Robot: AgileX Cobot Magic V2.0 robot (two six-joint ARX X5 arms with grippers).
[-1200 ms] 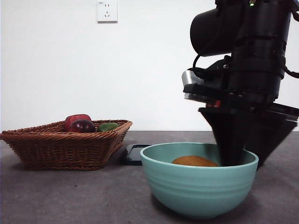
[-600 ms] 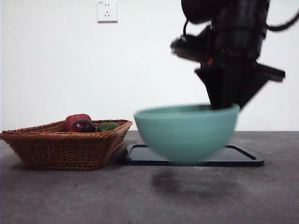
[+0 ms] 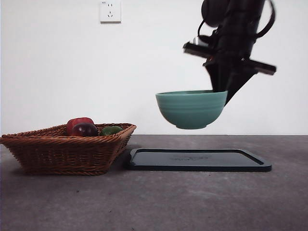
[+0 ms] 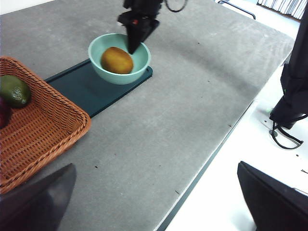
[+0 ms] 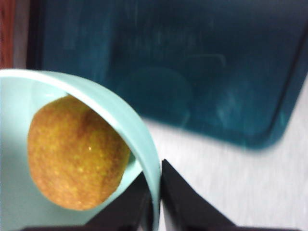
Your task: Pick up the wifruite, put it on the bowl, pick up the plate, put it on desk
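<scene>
Count: 1 mint-green bowl (image 3: 191, 109), 1 wifruite (image 4: 117, 60) inside it. 1 dark tray (image 3: 199, 160) on 1 desk (image 3: 154, 202). 1 wicker basket (image 3: 65, 148) with 3 fruits visible: 1 red (image 3: 78, 123), 1 dark red-purple (image 3: 84, 130), 1 green (image 3: 111, 130). 1 wall socket (image 3: 110, 11). 2 grippers: right gripper (image 5: 156, 211), left gripper (image 4: 159, 202).

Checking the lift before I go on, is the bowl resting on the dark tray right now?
No, the bowl hangs clear above the dark tray, held at its rim by the right gripper.
</scene>
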